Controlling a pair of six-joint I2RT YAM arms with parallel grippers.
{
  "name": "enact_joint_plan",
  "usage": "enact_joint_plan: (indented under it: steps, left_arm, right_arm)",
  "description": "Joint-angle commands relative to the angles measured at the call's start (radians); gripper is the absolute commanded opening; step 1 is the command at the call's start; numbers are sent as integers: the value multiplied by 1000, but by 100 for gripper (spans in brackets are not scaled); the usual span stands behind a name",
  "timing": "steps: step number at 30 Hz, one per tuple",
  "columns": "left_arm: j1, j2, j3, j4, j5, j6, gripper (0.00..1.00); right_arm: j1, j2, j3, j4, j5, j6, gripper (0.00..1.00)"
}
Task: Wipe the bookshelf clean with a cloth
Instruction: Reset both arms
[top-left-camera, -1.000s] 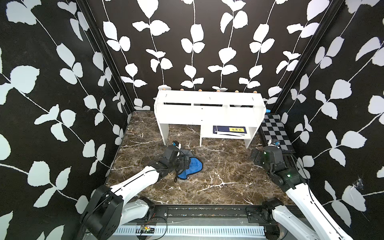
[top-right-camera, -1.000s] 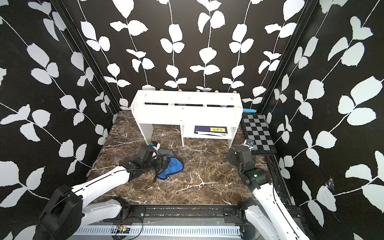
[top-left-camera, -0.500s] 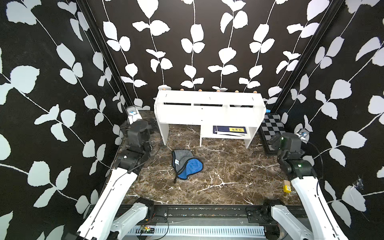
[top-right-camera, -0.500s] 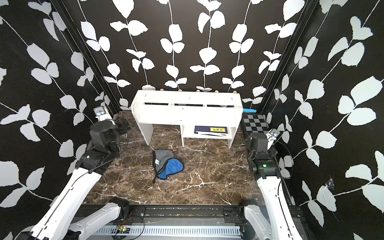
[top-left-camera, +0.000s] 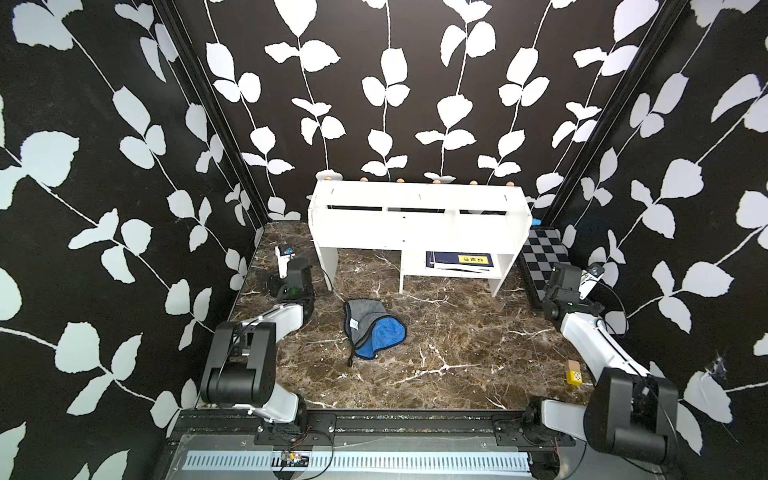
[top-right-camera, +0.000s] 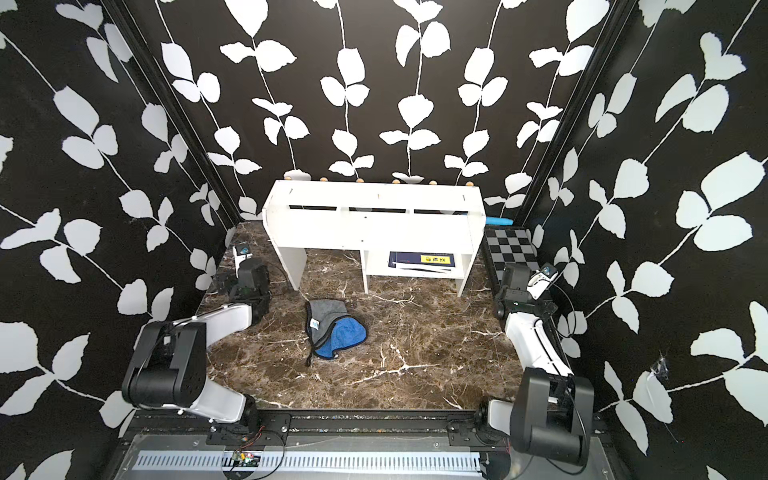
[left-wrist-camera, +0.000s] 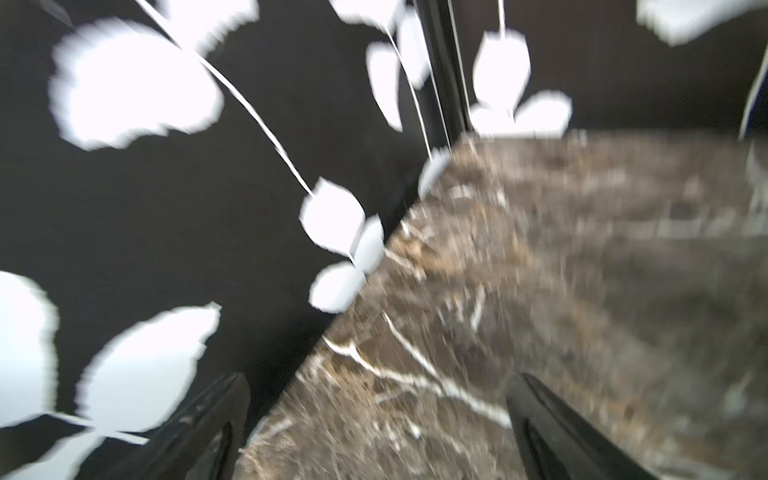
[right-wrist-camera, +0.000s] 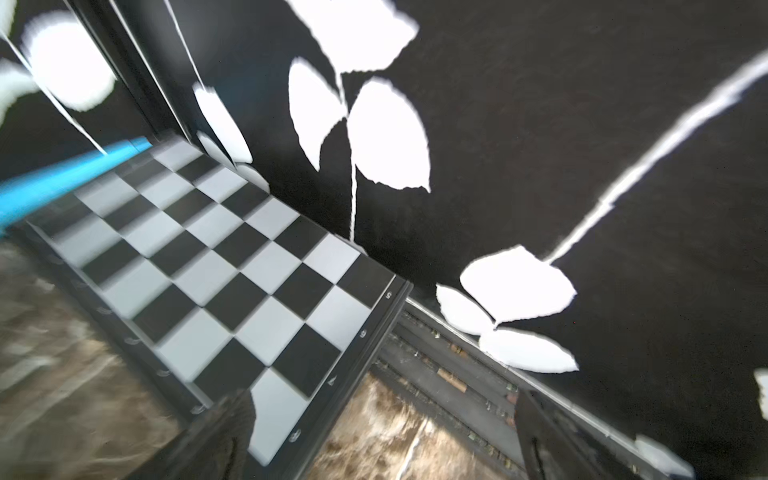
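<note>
The bookshelf (top-left-camera: 419, 218) (top-right-camera: 374, 216), long, low and white, stands against the back wall. In front of it the cloth (top-left-camera: 374, 328) (top-right-camera: 334, 330) lies crumpled on the marble floor, grey over blue, with its white tag showing; nothing touches it. My left arm (top-left-camera: 297, 276) is folded back by the left wall, left of the cloth. The left gripper (left-wrist-camera: 374, 399) is open and empty over bare floor near the back-left corner. My right arm (top-left-camera: 565, 286) sits at the right wall. The right gripper (right-wrist-camera: 382, 415) is open and empty, over the checkered board's near corner.
A black-and-grey checkered board (top-left-camera: 544, 253) (right-wrist-camera: 216, 266) lies at the back right, a light blue stick (right-wrist-camera: 62, 174) behind it. A dark blue book (top-left-camera: 459, 259) lies in the shelf's lower cubby. A small wooden block on a yellow die (top-left-camera: 574, 372) sits by the right wall.
The left gripper has left the cloth, swung to the left wall and risen. The right arm has pulled back to the right wall. The cloth stays on the floor.
</note>
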Motion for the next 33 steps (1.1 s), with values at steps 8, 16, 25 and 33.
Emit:
enact_joint_plan:
  steps: [8, 16, 25, 33]
  left_arm:
    - [35, -120, -44, 64, 142, 139, 98]
    - [68, -151, -100, 119, 366, -17, 98]
    - [56, -249, -122, -39, 267, -47, 98]
    - [-21, -153, -242, 195, 344, -65, 99]
  right_arm:
    - [74, -5, -112, 353, -64, -340, 100]
    - [145, -73, -253, 549, -157, -367, 100]
    - [129, -13, -248, 650, -250, -386, 99]
    - [134, -38, -201, 442, -265, -368, 99]
